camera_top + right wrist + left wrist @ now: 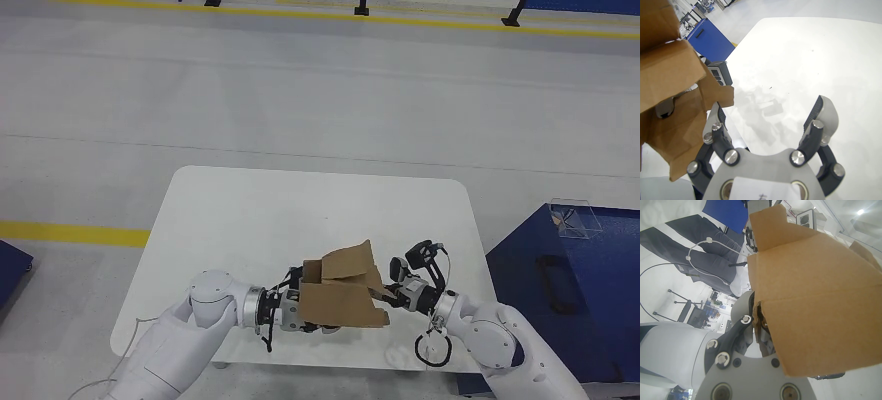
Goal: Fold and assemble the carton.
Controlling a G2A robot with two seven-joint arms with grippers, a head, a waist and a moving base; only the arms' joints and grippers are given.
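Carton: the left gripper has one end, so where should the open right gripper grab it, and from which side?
Probably the loose flap at the right end of the carton. It is thin and juts toward the right gripper, whose open jaws sit beside it. Come in edge-on from the robot's right, opposite the left gripper.

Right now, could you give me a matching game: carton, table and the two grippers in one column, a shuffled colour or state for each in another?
Things:
1. carton
2. table
3. left gripper
4. right gripper

Descriptions:
A. open, gripping nothing
B. brown, flaps partly folded
C. white, rounded corners
D. clamped on cardboard

Pairs: 1-B, 2-C, 3-D, 4-A.
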